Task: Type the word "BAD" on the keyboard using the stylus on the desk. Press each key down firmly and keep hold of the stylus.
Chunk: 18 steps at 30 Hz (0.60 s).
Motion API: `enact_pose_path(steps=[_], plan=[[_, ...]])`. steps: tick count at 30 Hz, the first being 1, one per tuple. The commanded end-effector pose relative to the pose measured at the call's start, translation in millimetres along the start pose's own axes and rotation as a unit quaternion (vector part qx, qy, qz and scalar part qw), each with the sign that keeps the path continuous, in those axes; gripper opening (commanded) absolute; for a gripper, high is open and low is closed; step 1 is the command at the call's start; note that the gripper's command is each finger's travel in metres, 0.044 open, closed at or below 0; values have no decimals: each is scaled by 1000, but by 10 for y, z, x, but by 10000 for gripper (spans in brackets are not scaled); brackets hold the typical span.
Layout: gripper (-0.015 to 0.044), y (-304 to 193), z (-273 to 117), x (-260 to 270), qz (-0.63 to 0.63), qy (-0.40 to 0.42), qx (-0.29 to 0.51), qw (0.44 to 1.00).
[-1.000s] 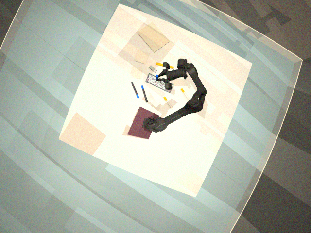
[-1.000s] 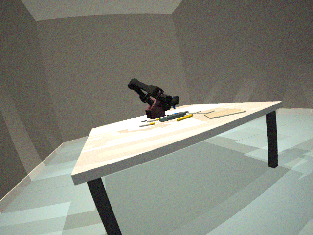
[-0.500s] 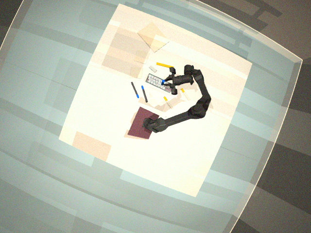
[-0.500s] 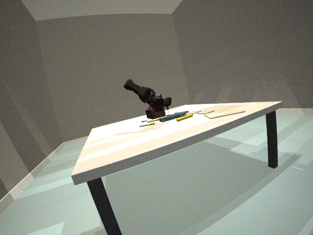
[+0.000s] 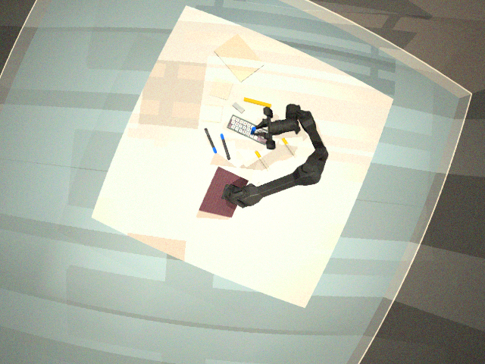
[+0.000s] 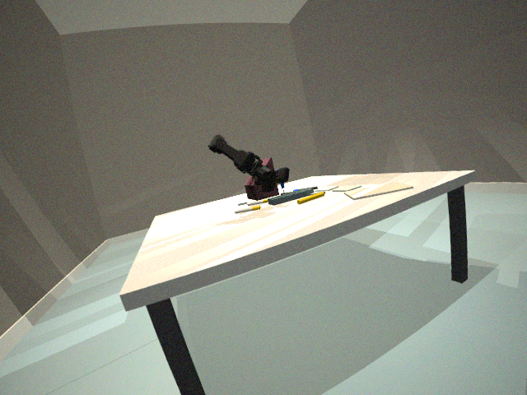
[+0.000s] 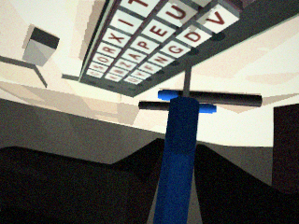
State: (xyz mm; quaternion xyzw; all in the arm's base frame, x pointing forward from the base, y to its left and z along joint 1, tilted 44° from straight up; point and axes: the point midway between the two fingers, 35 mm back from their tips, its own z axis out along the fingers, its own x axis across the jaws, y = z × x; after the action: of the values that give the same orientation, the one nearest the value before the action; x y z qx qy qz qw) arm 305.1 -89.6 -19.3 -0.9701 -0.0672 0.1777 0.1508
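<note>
My gripper [image 5: 255,132] [image 7: 178,148] is shut on the blue stylus [image 5: 253,130] [image 6: 282,185] [image 7: 183,126], which points down with its thin grey tip away from the fingers. The keyboard [image 5: 239,124] [image 6: 291,196] [image 7: 161,33] is a dark grey slab with white keys and dark red letters. In the wrist view the tip ends against the keyboard's near side edge, close to the G and D keys. Whether it touches a key or hangs above cannot be told. The B key is small and blurred; the A key shows in the middle row and the D key in the near row.
Two black pens with blue ends [image 5: 210,139] [image 5: 225,146] lie beside the keyboard. A yellow stick [image 5: 257,101] [image 6: 310,197] and a grey block [image 5: 238,107] [image 7: 41,46] lie on its other side. Two yellow-ended pens [image 5: 258,155] [image 5: 285,142] lie near the arm. A maroon block [image 5: 213,196] is at the arm's base.
</note>
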Motion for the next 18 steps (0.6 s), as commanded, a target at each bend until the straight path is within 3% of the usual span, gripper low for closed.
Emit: enact_pose_path(steps=[1,18], plan=[[81,13,28,-11,-3,-4,-1,1000],[81,35,26,-12,-3,-4,-1,1000]])
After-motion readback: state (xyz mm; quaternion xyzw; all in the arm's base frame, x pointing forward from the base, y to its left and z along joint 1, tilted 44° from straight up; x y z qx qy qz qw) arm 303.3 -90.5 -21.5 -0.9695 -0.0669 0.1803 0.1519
